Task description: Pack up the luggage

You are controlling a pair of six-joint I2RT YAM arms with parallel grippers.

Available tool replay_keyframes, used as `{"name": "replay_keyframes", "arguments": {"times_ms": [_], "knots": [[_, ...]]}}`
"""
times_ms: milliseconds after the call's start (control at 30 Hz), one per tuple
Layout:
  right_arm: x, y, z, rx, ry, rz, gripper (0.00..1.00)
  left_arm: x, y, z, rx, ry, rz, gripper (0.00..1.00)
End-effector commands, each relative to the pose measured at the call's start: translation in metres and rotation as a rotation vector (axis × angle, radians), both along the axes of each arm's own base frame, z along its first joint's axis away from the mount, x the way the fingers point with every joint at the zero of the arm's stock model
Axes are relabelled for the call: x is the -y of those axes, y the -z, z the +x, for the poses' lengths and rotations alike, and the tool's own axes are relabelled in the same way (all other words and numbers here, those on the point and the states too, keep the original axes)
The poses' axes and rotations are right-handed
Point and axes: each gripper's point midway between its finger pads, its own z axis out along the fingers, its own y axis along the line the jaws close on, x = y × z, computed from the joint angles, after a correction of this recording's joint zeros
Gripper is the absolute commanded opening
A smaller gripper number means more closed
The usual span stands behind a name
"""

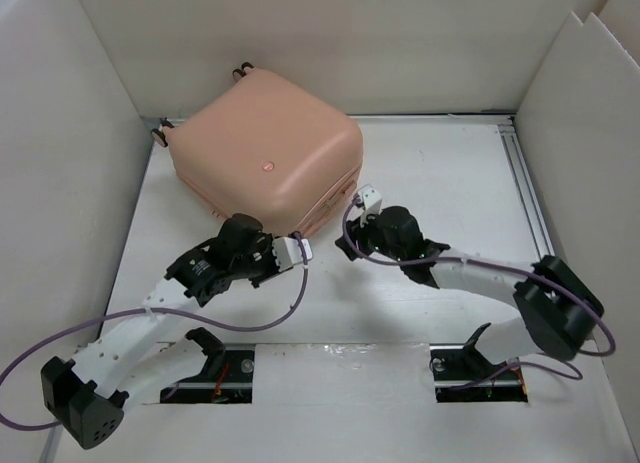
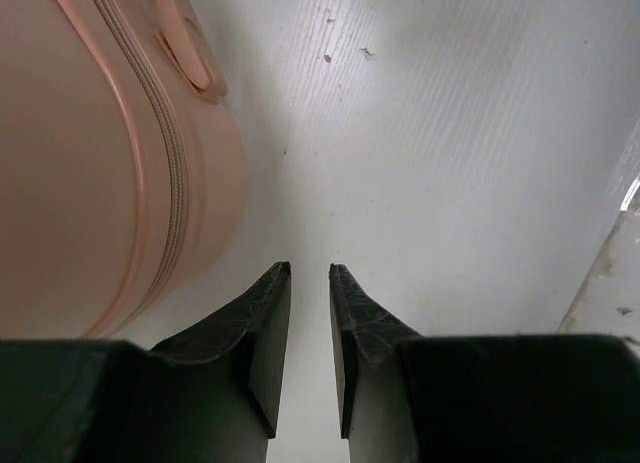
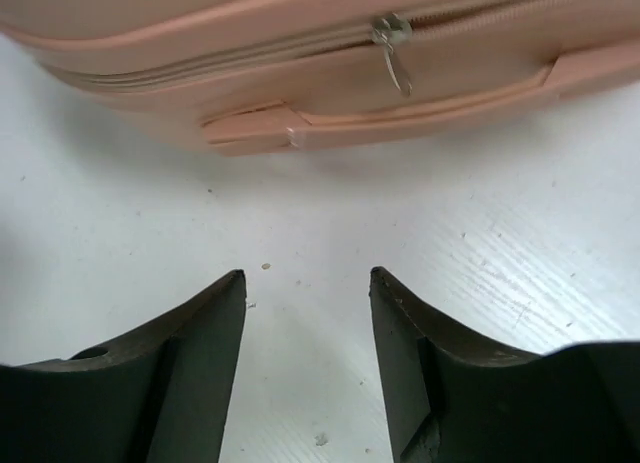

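The luggage (image 1: 265, 143) is a salmon-pink hard-shell suitcase lying flat and zipped shut at the back left of the table. My left gripper (image 1: 290, 241) hovers by its near edge. In the left wrist view the shell (image 2: 90, 163) fills the left side, and the left gripper (image 2: 310, 268) stands slightly open over bare table with nothing between its fingers. My right gripper (image 1: 350, 233) faces the case's near right corner. In the right wrist view it (image 3: 307, 273) is open and empty, a short way from the luggage (image 3: 300, 33), its zipper pull (image 3: 395, 48) and side handle (image 3: 400, 118).
White board walls (image 1: 60, 183) enclose the table on the left, back and right. A metal rail (image 1: 525, 183) runs along the right side. Caster wheels (image 1: 163, 133) stick out at the case's far left corner. Two cut-outs (image 1: 215, 373) hold the arm bases.
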Motion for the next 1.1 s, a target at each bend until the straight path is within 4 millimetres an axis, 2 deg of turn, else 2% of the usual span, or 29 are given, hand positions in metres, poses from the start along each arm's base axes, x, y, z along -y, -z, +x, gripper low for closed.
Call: {"name": "replay_keyframes", "arguments": {"times_ms": [0,100,233,367,533,600,633,800,833,867,900,1067], "knots": [[0.005,-0.036,0.000,0.223,-0.059,-0.040,0.58,0.011,-0.001,-0.001,-0.014,0.005,-0.061,0.19],[0.000,-0.044,0.010,0.265,-0.062,-0.058,0.58,0.013,-0.005,0.005,0.000,-0.011,-0.070,0.21],[-0.016,-0.041,0.031,0.280,-0.092,-0.056,0.58,0.014,-0.003,0.012,-0.006,-0.034,-0.053,0.21],[-0.032,-0.050,0.043,0.316,-0.125,-0.027,0.57,0.015,-0.004,0.013,-0.004,-0.040,-0.062,0.21],[-0.039,-0.058,0.054,0.355,-0.114,-0.011,0.57,0.014,-0.004,0.013,-0.005,-0.053,-0.061,0.21],[-0.041,-0.053,0.059,0.349,-0.101,-0.007,0.57,0.014,-0.004,0.013,-0.005,-0.053,-0.061,0.21],[-0.042,-0.060,0.062,0.360,-0.091,-0.001,0.57,0.014,-0.004,0.013,-0.010,-0.059,-0.065,0.21],[-0.056,-0.052,0.077,0.350,-0.085,0.013,0.56,0.014,-0.004,0.013,-0.010,-0.059,-0.065,0.21],[-0.055,-0.047,0.078,0.342,-0.078,0.004,0.55,0.014,-0.004,0.013,-0.010,-0.059,-0.065,0.21],[-0.056,-0.052,0.081,0.344,-0.064,0.017,0.55,0.012,-0.004,0.014,-0.005,-0.067,-0.060,0.21],[-0.055,-0.046,0.083,0.336,-0.054,0.006,0.55,0.012,-0.004,0.014,-0.005,-0.067,-0.060,0.21],[-0.055,-0.045,0.084,0.314,-0.044,-0.006,0.48,0.011,-0.004,0.015,-0.001,-0.074,-0.055,0.21]]}}
